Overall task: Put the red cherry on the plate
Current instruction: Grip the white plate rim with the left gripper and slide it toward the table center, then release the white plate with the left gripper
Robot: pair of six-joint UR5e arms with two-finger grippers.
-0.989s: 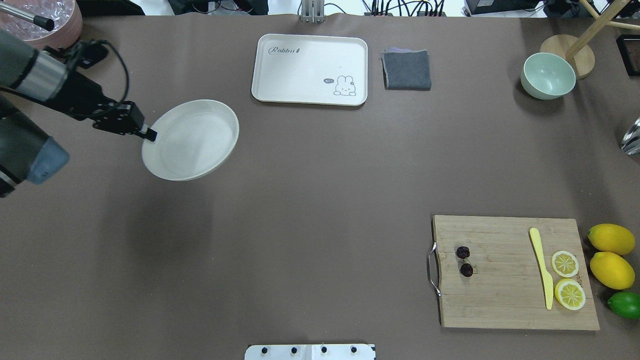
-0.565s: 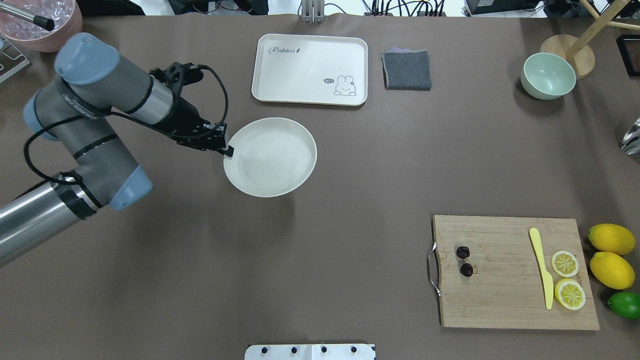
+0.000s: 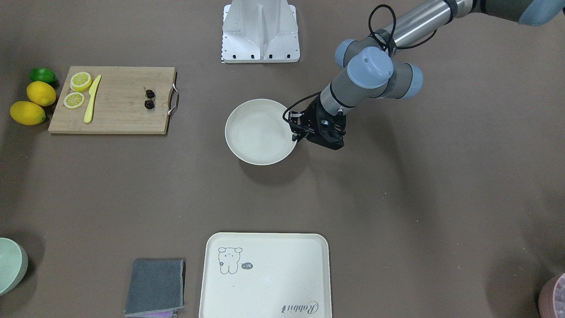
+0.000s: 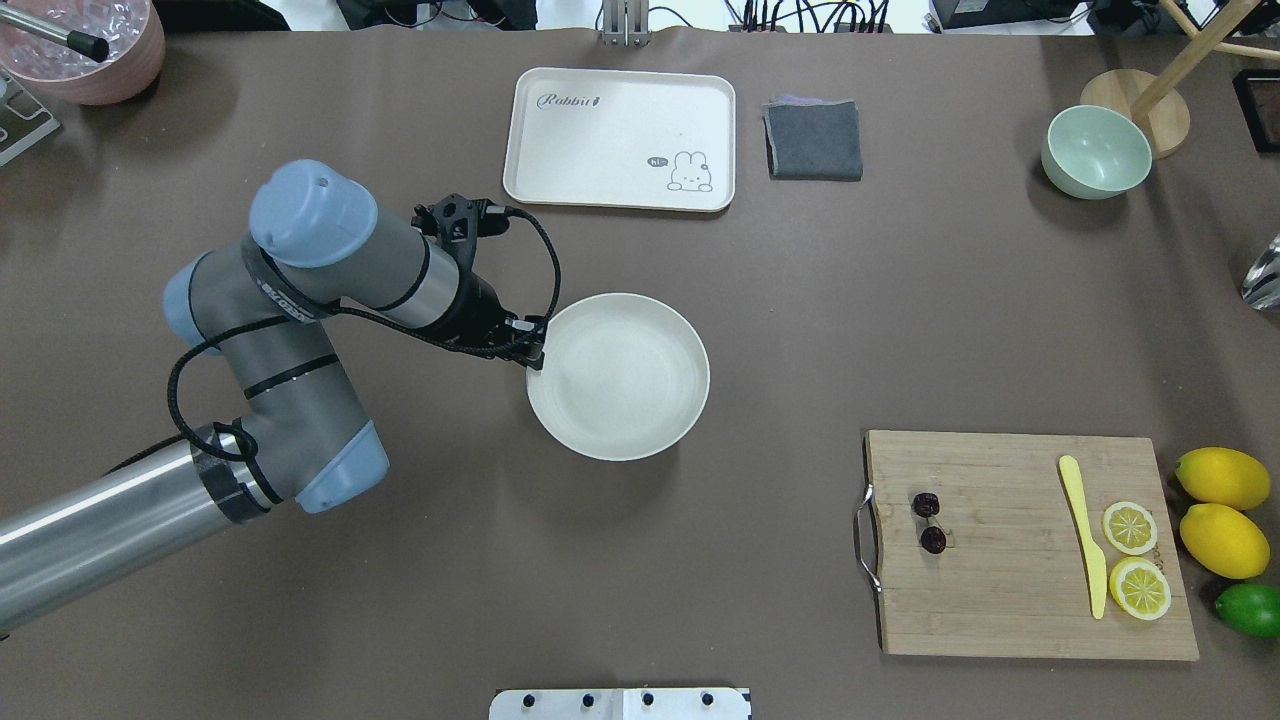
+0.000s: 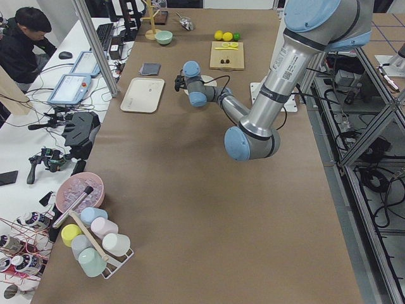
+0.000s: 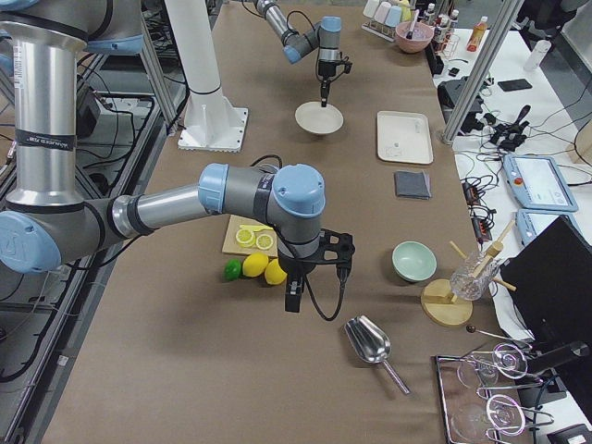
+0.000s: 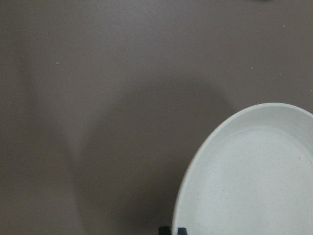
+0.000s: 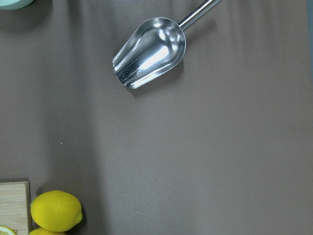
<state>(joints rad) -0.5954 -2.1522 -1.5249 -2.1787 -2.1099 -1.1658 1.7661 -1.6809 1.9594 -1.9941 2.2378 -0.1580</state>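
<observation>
The plate (image 4: 640, 385) is a round cream-white dish held a little above the table's middle, casting a shadow underneath. My left gripper (image 4: 536, 356) is shut on the plate's left rim, also seen in the front view (image 3: 295, 137). The left wrist view shows the plate (image 7: 254, 181) at lower right. The red cherry (image 4: 933, 540), a dark maroon pair, lies on the left part of the wooden cutting board (image 4: 1000, 610), well right of the plate (image 3: 258, 132). My right gripper (image 6: 291, 302) hangs near the lemons, far from both; I cannot tell whether it is open or shut.
On the board lie a yellow knife (image 4: 1085, 530) and lemon slices (image 4: 1130, 527); lemons (image 4: 1222, 478) and a lime (image 4: 1250, 608) sit beside it. A rabbit tray (image 4: 620, 120), grey cloth (image 4: 813, 140) and green bowl (image 4: 1096, 150) line the far side. A metal scoop (image 8: 149, 46) lies below the right wrist.
My left arm has carried the plate from the far left of the table rightward and nearer, to the middle. The cherries and board have not moved.
</observation>
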